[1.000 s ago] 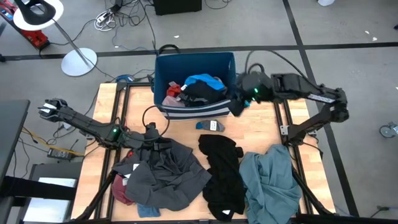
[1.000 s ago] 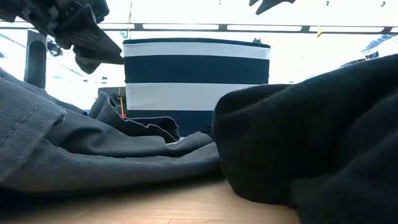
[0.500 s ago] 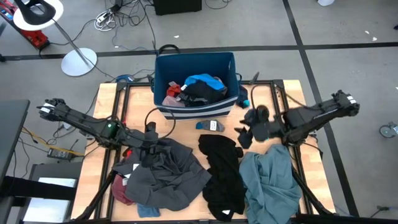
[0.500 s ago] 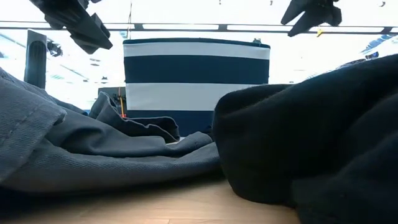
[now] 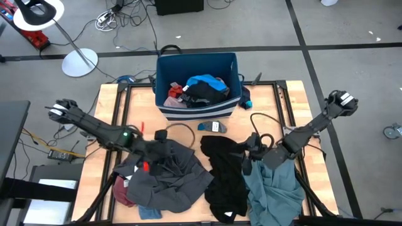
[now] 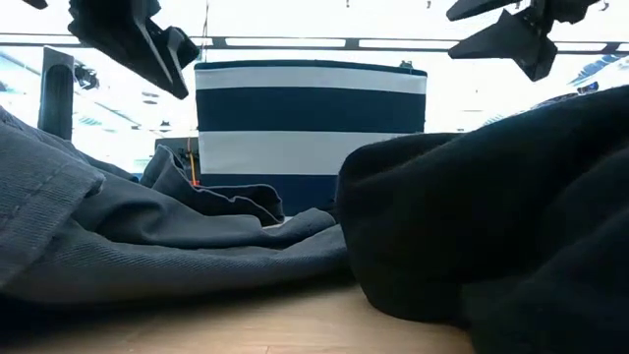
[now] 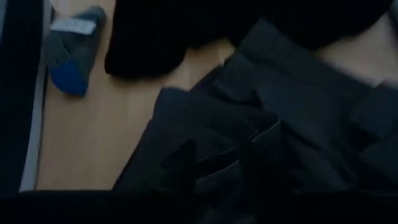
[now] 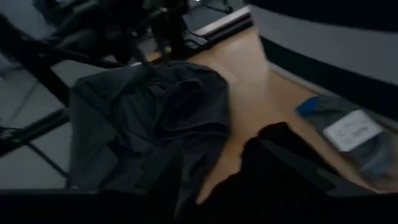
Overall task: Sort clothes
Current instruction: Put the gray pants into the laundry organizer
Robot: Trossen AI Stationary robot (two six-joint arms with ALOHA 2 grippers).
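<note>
A dark grey garment [image 5: 169,179] lies crumpled at the near left of the table. A black garment [image 5: 223,176] lies in the middle and a teal-grey one [image 5: 276,185] at the near right. My left gripper [image 5: 164,148] hangs open above the dark grey garment's far edge [image 7: 298,124] and holds nothing. My right gripper [image 5: 244,152] hangs open over the gap between the black and teal-grey garments, pointing toward the table's left. In the low view both grippers [image 6: 147,49] [image 6: 501,29] are well above the cloth.
A navy, white-striped bin [image 5: 164,75] at the far middle holds several clothes. A small blue-grey piece [image 5: 212,127] lies just in front of it. A maroon garment [image 5: 122,191] and a blue piece [image 5: 149,212] show from under the dark grey garment.
My right gripper has swung from beside the bin's right side down and toward the near edge. It has turned to point left and now hangs over the black garment's right edge. My left gripper has shifted a little toward the near edge and tipped. The clothes have not moved.
</note>
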